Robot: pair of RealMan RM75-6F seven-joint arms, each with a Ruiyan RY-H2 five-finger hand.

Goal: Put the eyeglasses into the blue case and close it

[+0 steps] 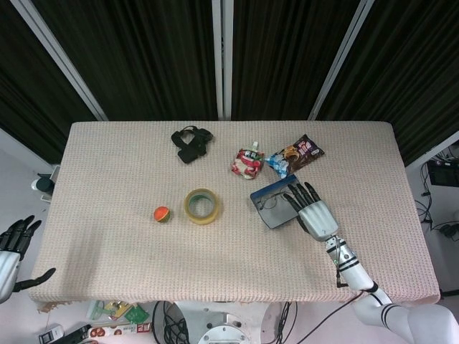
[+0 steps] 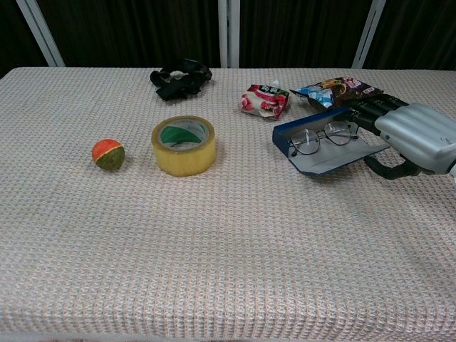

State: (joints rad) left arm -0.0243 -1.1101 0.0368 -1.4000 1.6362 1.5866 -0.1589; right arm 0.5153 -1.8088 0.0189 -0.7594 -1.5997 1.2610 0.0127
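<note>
The blue case [image 1: 273,190] [image 2: 283,136] lies open right of the table's middle, its grey lid [image 2: 322,162] tipped up a little. The eyeglasses [image 1: 267,203] [image 2: 318,136] rest folded inside it, lenses toward the left. My right hand [image 1: 314,214] [image 2: 415,135] lies over the case's right side, fingers [image 2: 362,112] stretched onto the lid beside the glasses and thumb curled under the lid's edge, gripping it. My left hand [image 1: 11,251] hangs off the table's left edge with fingers apart and nothing in it; the chest view does not show it.
A snack bag [image 1: 295,155] [image 2: 335,88] touches the case's far side, with a red pouch [image 1: 247,162] [image 2: 265,100] beside it. A yellow tape roll [image 1: 202,206] [image 2: 184,144], an orange-green ball [image 1: 162,213] [image 2: 108,154] and a black strap [image 1: 191,142] [image 2: 179,76] lie further left.
</note>
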